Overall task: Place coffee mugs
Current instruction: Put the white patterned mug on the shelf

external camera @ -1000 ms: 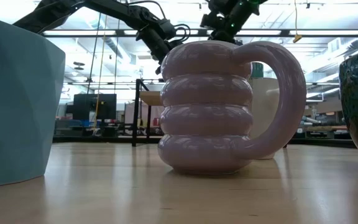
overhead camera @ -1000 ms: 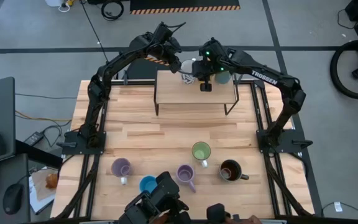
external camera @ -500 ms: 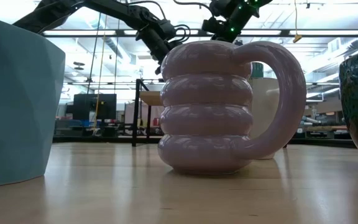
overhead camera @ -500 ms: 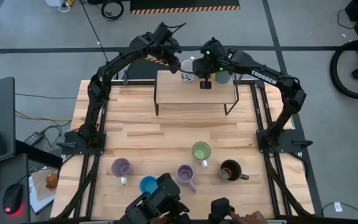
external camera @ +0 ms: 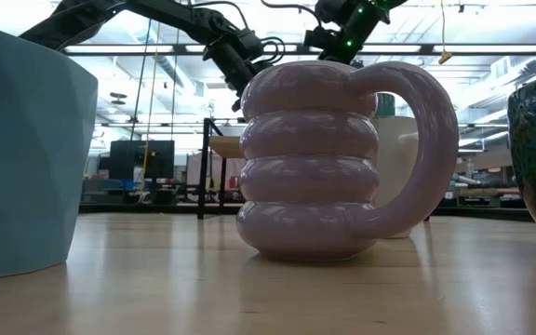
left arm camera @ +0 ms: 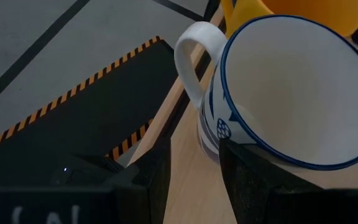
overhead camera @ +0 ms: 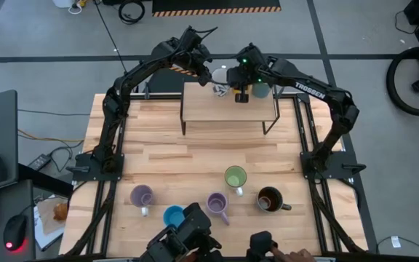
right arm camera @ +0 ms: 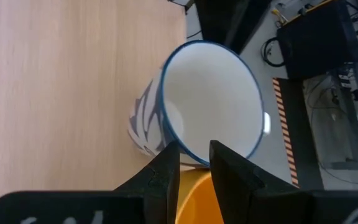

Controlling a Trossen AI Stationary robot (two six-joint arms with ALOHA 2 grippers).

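High view: light purple mugs, blue mug, green mug and dark brown mug stand on the table. On the far shelf, the left gripper sits narrowly parted beside the blue-rimmed white mug, gripping nothing. Right gripper, fingers nearly closed, is at the orange mug touching it; risk judged: a crowded release nudges the white mug off the back edge.

Even, bright overhead light is falling across the butcher-block table in the high view, casting only faint shadows. In the low view, ceiling strip lights are glowing behind and laying soft glare on the ribbed light purple mug, while the blue mug is sitting blurred at the edge. The white mug is looming soft, close to the lens.
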